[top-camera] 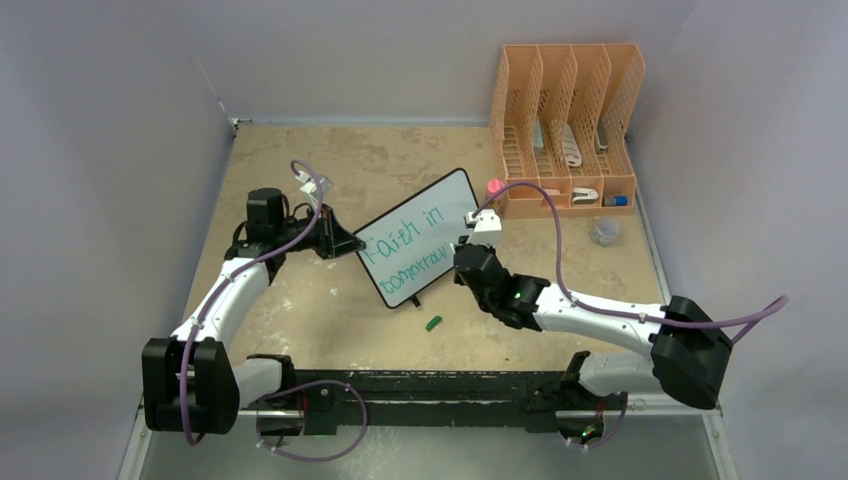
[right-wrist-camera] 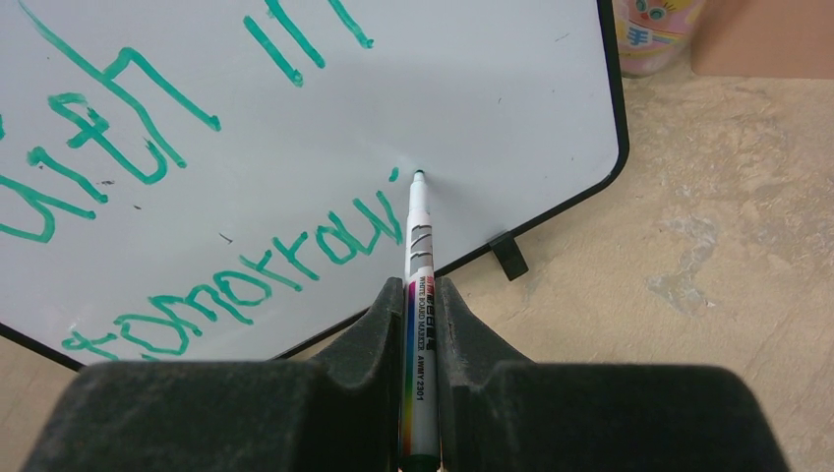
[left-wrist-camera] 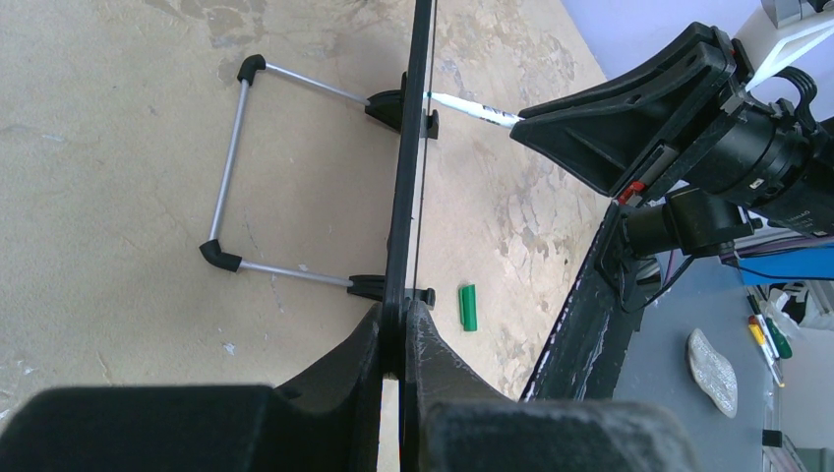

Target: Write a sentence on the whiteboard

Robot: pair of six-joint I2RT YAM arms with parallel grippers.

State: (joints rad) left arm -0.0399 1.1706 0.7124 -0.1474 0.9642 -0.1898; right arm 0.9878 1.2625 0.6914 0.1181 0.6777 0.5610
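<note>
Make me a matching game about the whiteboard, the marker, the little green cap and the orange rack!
Things:
1. whiteboard
2. marker
3. green cap
4. orange rack

Where or how:
A. lying loose, nothing holding it
B. shut in the right gripper
C. standing at the back, on the right
D. pinched at its edge by the left gripper

Pairs: 1-D, 2-B, 3-A, 4-C.

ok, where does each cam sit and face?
Top external: above and behind the bases, looking down on the table; both arms show.
Left wrist: looks along the left gripper, shut on the edge of the whiteboard; right arm beyond.
Right wrist: looks along the right gripper, shut on the marker, tip at the board.
Shared: top and left wrist both show the green cap.
</note>
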